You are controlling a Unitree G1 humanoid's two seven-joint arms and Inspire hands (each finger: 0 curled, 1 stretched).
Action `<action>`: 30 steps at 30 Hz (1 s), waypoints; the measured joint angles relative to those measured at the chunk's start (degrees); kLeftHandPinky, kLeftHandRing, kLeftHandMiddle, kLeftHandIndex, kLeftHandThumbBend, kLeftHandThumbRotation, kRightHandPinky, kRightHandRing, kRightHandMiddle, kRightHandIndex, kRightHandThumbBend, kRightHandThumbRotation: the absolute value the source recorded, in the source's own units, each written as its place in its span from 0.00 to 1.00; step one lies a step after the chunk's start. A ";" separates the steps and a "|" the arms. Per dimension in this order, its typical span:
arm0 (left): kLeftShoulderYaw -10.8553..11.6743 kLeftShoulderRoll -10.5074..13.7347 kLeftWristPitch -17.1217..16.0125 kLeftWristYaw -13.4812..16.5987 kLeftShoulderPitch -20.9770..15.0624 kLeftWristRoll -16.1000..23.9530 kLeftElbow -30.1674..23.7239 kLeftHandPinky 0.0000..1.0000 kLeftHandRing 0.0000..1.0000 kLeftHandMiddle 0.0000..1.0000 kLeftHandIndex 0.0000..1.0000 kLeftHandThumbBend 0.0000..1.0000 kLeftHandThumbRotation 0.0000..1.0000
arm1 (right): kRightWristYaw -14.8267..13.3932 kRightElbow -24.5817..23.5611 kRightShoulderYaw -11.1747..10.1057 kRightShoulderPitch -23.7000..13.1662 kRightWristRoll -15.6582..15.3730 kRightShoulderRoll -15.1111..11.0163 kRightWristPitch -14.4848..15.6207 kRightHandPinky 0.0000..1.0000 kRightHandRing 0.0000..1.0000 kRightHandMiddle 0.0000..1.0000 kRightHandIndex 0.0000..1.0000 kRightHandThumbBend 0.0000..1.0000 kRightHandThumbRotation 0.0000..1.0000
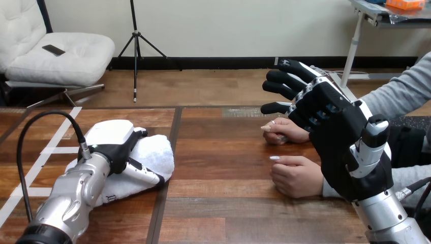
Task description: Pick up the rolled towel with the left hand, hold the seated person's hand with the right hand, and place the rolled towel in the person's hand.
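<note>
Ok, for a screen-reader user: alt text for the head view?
The robot's left hand rests on a white rolled towel on the table. Its open right hand is raised by the person's nearer hand and farther hand, both on the table.

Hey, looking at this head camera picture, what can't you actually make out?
Head view:
Whether the left hand grips the rolled towel: the hand's own back hides the contact.
The person's farther hand: partly behind the right hand.
The person's nearer hand: its wrist is behind the right hand.
</note>
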 measured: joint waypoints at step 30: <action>-0.05 -0.53 3.38 -1.66 -0.07 -1.03 -1.00 0.57 0.69 0.72 0.71 0.98 0.19 | -1.00 -1.39 -0.35 0.00 0.31 -0.08 0.00 0.69 0.85 0.84 0.84 1.00 1.00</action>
